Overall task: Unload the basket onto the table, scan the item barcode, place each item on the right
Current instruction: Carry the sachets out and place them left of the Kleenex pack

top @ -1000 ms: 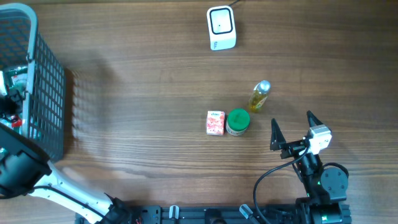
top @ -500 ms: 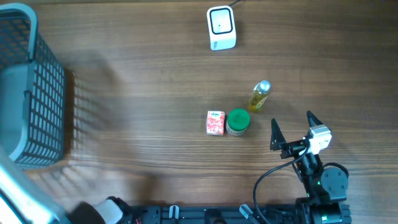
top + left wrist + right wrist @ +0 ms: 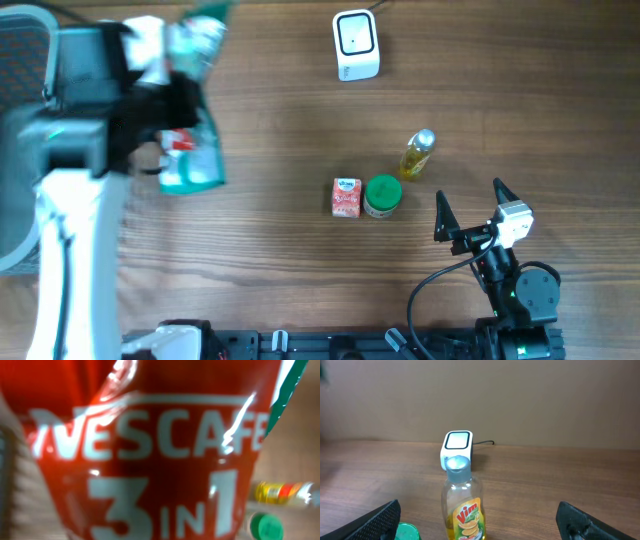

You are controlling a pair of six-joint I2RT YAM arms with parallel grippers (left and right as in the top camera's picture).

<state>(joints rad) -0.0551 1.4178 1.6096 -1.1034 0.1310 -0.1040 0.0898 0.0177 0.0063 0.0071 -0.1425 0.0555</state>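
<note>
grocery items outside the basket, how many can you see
4: a pink carton and a green-lidded jar side by side mid-table, a yellow bottle beyond them, a Nescafe pouch held by the left hand. More may hide in the basket.

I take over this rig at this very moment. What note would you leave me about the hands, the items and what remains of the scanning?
The left hand is shut on the Nescafe 3 in 1 packet, over the table's left side next to the basket.
The right hand is open and empty, near the Vim bottle.
The scanner stands at the far edge.
The green-lidded jar and small pink carton stand mid-table.
Done: packet gripped.
Left: bring its barcode to the scanner; no barcode shows in any view.
</note>
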